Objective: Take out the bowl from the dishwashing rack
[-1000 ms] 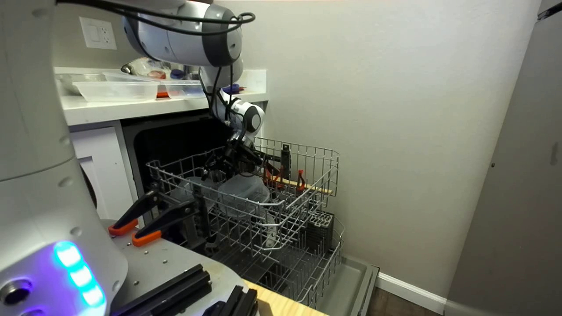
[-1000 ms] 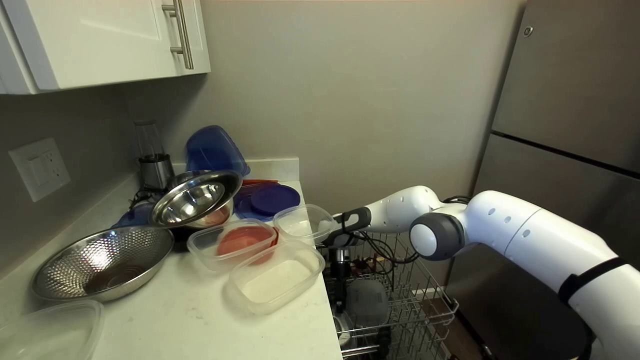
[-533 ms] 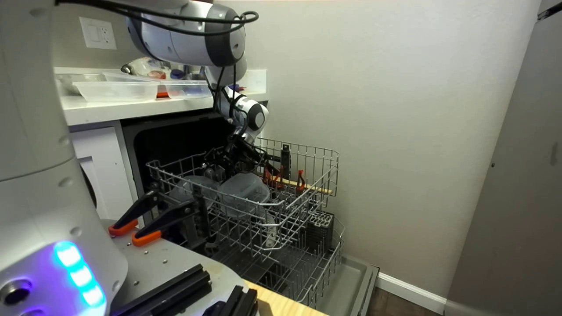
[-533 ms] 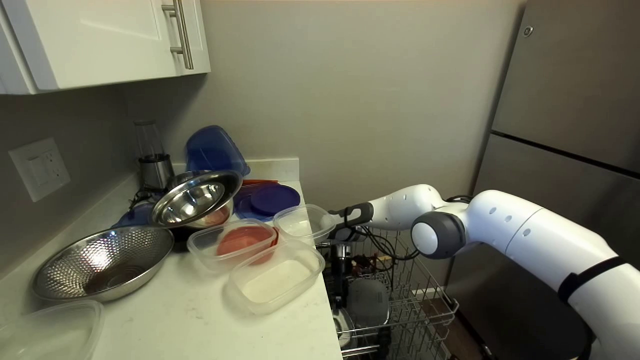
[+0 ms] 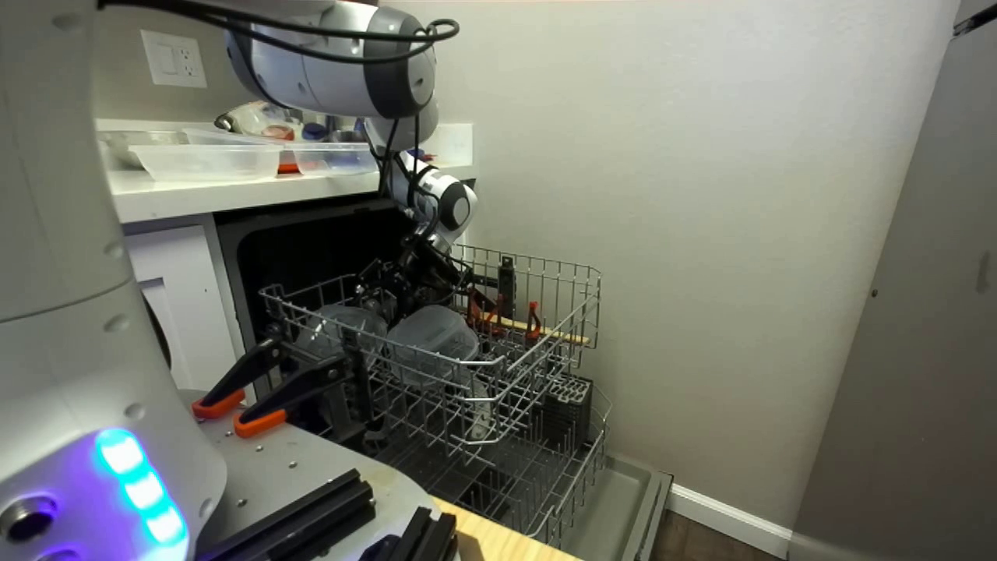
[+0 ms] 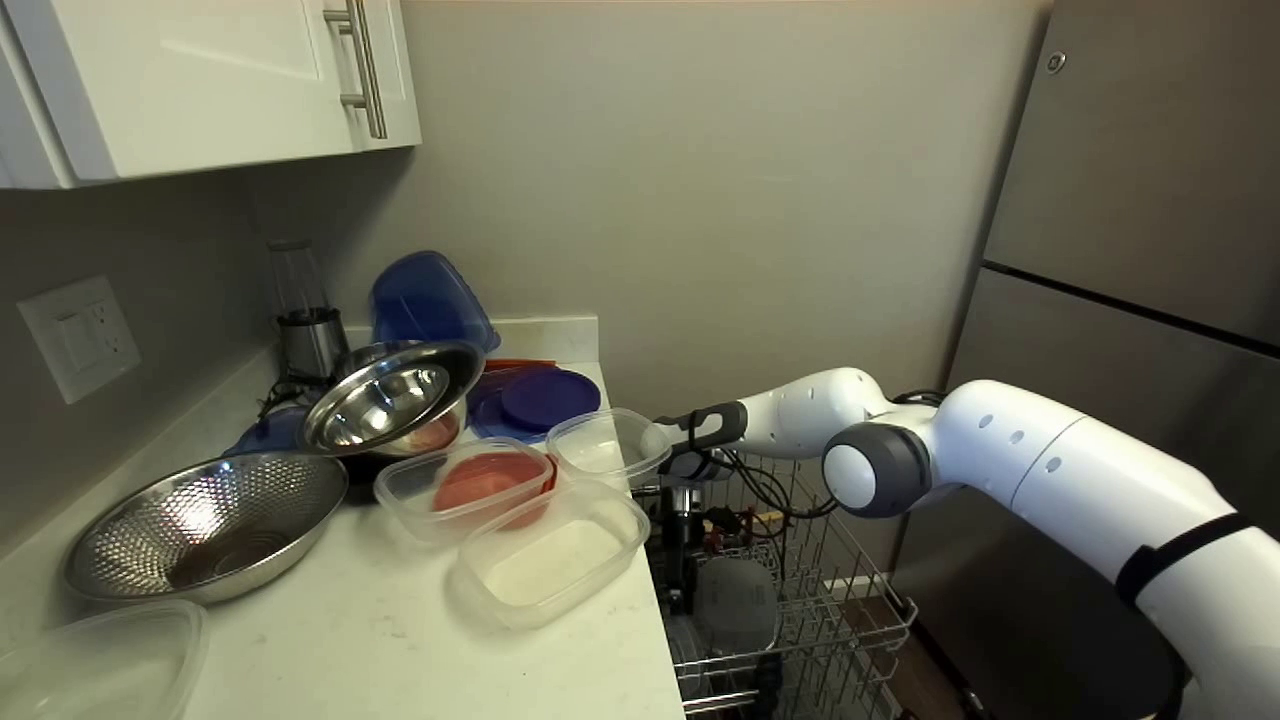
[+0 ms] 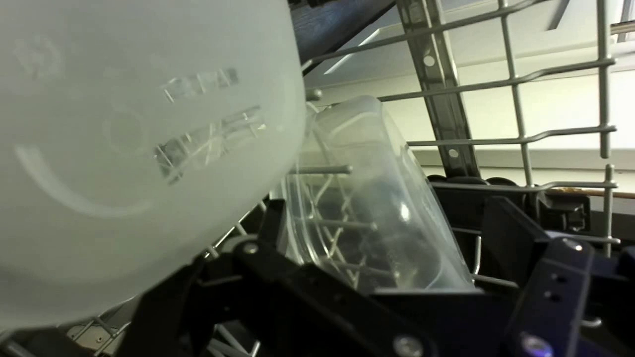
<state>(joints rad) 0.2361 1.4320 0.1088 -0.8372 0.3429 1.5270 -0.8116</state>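
Just now, the bowl (image 7: 377,201) apparently shifts slightly, probably nudged during lining-up; taking it out is not yet done. Wrist view, left to right: large dish (image 7: 144,148); gripper (image 7: 389,218), fingers apart, nothing clamped; bowl between the fingers, contact unclear; rack (image 7: 603,99) wire, bowl inside.

In the wrist view the bowl (image 7: 397,198) is looking translucent whitish, the larger left dish (image 7: 134,158) cloudy white. The rack (image 5: 483,362) is glinting light grey. In an exterior view the far round lid (image 6: 550,400) is showing deep blue, the left colander (image 6: 205,525) dotted silver.
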